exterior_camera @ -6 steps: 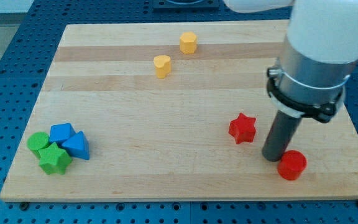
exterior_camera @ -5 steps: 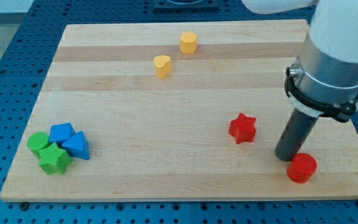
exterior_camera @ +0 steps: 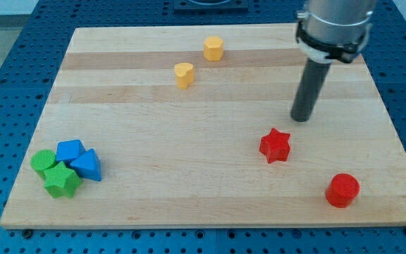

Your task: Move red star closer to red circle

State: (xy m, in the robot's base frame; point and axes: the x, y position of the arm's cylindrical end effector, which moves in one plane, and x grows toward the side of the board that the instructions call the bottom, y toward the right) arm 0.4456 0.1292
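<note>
The red star [exterior_camera: 275, 145] lies on the wooden board at the view's lower right of centre. The red circle [exterior_camera: 342, 190] sits further to the view's lower right, near the board's bottom edge, with a clear gap between the two. My tip [exterior_camera: 300, 118] rests on the board just above and slightly right of the red star, not touching it, and well above the red circle.
A yellow hexagon block [exterior_camera: 213, 49] and a yellow heart-like block [exterior_camera: 183, 75] lie near the view's top centre. A cluster at the lower left holds a green circle [exterior_camera: 43, 161], a green star [exterior_camera: 62, 180], a blue block [exterior_camera: 69, 150] and a blue triangle [exterior_camera: 86, 166].
My tip has moved from beside the red circle up and left to just above the red star. The red circle was nudged slightly to the right. The red star has not moved.
</note>
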